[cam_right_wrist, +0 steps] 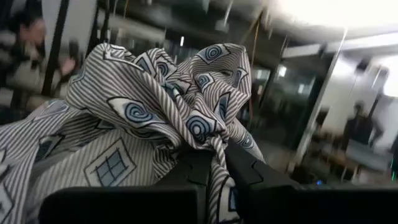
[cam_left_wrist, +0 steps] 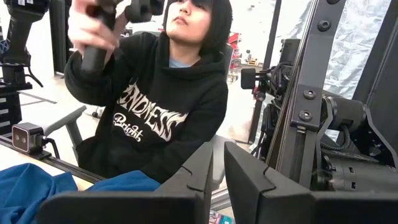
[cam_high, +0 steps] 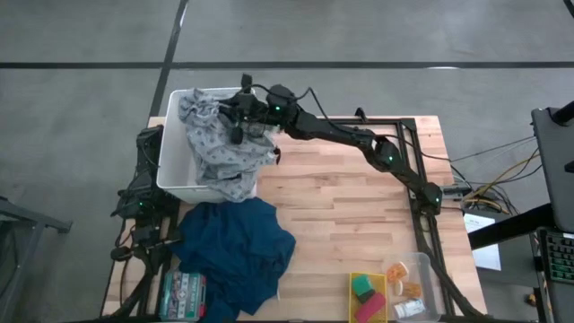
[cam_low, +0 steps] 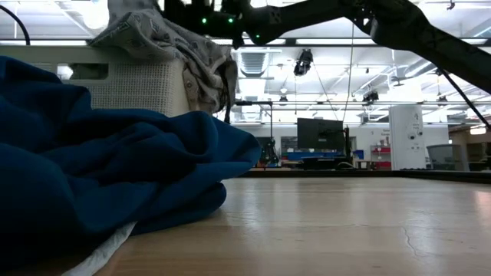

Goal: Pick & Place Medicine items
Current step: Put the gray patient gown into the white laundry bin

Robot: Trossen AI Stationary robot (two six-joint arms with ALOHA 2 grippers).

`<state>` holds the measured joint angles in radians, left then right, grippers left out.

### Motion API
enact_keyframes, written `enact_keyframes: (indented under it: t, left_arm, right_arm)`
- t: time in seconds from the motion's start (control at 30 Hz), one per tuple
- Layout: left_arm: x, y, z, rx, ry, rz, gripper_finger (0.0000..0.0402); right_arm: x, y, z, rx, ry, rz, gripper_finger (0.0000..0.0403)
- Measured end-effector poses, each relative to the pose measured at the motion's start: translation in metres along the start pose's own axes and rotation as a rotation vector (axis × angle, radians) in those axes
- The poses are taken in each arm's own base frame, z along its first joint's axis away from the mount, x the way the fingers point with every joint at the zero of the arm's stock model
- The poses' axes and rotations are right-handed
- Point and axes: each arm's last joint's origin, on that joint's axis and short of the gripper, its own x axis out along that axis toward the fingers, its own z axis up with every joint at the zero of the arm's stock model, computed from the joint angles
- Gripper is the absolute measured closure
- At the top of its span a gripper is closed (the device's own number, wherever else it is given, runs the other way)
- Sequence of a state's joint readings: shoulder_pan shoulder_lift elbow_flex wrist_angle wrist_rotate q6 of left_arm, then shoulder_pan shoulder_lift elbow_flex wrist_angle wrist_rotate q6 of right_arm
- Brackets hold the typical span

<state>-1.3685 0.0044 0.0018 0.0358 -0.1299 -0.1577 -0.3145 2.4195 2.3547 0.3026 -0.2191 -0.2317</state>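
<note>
Reaching across to the counter's far left corner, our right claw (cam_high: 240,115) hangs over the white basket (cam_high: 176,161), its fingers (cam_right_wrist: 245,165) pinched almost together on a bunch of the grey patterned cloth (cam_high: 220,144), which spills over the basket's near rim. Our left claw (cam_left_wrist: 217,180) sits folded at the left edge of the counter (cam_high: 341,206), its fingers a narrow gap apart with nothing between them; past them we see a person in a black hoodie (cam_left_wrist: 155,112) seated beyond the counter. A crumpled blue cloth (cam_high: 233,251) lies near the front left corner, a flat green-and-white box (cam_high: 183,294) just beside it. At the front right corner we see the orange pieces (cam_high: 396,270) and the small white carton (cam_high: 408,309) in a clear tray (cam_high: 427,266), next to a yellow tray (cam_high: 356,278) holding green and pink blocks (cam_high: 366,296).
</note>
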Motion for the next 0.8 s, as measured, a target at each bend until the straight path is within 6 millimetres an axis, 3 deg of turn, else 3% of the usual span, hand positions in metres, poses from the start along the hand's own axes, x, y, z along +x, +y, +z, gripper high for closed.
enact_keyframes:
  t: [0.37,0.63,0.8]
  left_arm:
    - [0.000,0.000,0.000,0.000,0.000,0.001,0.0355]
    - [0.000,0.000,0.000,0.000,0.000,0.000,0.0355]
    - [0.000,0.000,0.000,0.000,-0.001,0.000,0.0355]
  right_arm:
    - [-0.006,0.008,-0.030,0.159,0.336,0.055,0.0390]
    - [-0.013,0.013,-0.044,0.304,0.513,0.059,0.0390]
    - [-0.015,0.014,-0.047,0.309,0.551,0.065,0.0390]
